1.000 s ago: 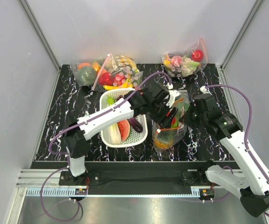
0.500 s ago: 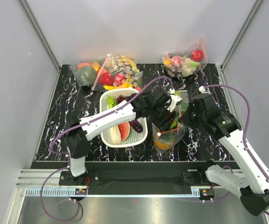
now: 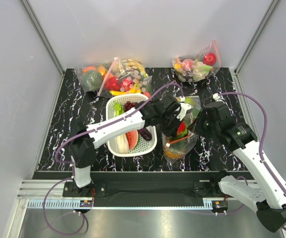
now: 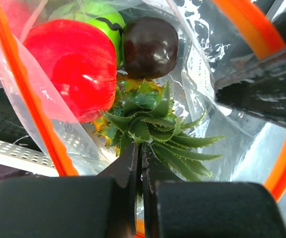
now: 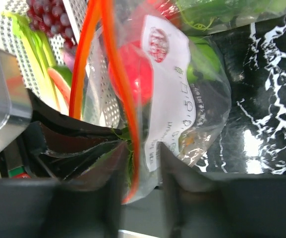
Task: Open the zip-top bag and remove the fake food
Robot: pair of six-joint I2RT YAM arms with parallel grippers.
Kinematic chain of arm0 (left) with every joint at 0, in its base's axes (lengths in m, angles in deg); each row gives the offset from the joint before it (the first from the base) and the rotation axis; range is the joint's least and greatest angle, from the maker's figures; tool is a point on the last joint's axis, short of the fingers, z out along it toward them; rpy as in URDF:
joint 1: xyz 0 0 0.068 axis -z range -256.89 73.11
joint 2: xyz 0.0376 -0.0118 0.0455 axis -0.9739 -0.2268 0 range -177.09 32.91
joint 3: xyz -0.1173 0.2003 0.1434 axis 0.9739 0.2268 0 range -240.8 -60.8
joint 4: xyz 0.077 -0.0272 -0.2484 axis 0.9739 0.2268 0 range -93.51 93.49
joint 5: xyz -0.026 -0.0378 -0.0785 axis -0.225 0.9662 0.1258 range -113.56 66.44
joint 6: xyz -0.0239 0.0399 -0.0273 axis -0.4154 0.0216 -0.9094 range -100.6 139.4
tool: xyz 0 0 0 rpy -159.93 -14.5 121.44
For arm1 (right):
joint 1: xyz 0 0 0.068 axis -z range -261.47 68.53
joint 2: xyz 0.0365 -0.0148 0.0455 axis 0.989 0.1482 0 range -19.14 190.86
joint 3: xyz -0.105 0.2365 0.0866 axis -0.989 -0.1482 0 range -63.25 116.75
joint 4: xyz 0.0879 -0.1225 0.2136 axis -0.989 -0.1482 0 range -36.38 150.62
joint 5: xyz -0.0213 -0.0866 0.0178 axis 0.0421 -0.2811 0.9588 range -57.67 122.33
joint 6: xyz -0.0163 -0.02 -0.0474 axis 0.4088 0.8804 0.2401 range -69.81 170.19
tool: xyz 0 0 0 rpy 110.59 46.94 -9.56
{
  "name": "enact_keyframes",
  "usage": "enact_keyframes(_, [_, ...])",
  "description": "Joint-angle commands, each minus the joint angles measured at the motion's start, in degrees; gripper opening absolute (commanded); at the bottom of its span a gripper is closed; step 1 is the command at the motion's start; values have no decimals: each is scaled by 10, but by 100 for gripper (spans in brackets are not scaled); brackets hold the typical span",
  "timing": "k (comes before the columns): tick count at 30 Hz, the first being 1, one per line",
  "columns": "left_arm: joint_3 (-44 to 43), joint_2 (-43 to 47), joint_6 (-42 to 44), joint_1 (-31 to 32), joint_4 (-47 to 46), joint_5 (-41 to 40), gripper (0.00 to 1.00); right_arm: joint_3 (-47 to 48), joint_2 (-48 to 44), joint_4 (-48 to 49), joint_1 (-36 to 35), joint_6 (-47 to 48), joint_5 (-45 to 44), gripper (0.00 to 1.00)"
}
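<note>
1. Top external view: the clear, crinkly zip-top bag with an orange-red zip strip (image 3: 178, 145) lies at the centre of the black, white-veined worktop (image 3: 68, 124). It is just right of the white perforated plastic basket (image 3: 114, 103).
2. The left tool (image 3: 181, 125) reaches into the bag's mouth from the upper left. The right tool (image 3: 196, 126) sits at the bag's right edge.
3. Left wrist view: the left tool (image 4: 139, 153) has its black fingers pressed together, leaving only a hairline slit. Its tips are at the spiky green crown of the orange-yellow plastic pineapple (image 4: 152, 124). Whether a leaf is pinched cannot be told.
4. At the upper left of that frame, inside the film, sits a glossy red round fruit (image 4: 78, 74). A green round fruit (image 4: 105, 22) lies behind it, and a smooth dark maroon ball (image 4: 150, 47) touches both.
5. Right wrist view: the right tool (image 5: 142, 154) stands narrowly apart. The zip strip and thin film run down between its blurred dark fingers. A white printed label (image 5: 170, 84) lies on the wrinkled bag face at centre.
</note>
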State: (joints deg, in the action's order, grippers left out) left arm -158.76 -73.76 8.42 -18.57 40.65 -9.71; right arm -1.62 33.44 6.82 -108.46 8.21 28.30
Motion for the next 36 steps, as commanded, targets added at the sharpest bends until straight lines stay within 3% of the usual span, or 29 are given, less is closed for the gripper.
enact_keyframes(1, [28, 13, -4, -20, -3, 16, 0, 29, -11, 12, -5, 4, -53, 45])
enact_keyframes(3, [36, 16, -10, -30, -7, 21, 0, 40, -16, 2, -4, 7, -78, 62])
enact_keyframes(10, [88, 40, -16, -79, -32, 46, 0, 32, -28, 25, -1, 3, -104, 81])
enact_keyframes(16, [112, 45, -6, -102, -50, 60, 0, -109, -9, 141, 36, -22, -25, 82])
enact_keyframes(22, [118, 38, -9, -110, -62, 69, 0, -178, 9, 209, 64, -32, 33, 82])
enact_keyframes(31, [112, 30, -16, -121, -68, 71, 0, -173, 57, 228, 65, 6, 130, 82])
enact_keyframes(36, [107, 27, -22, -125, -72, 72, 0, -150, 92, 186, 66, 21, 155, 79])
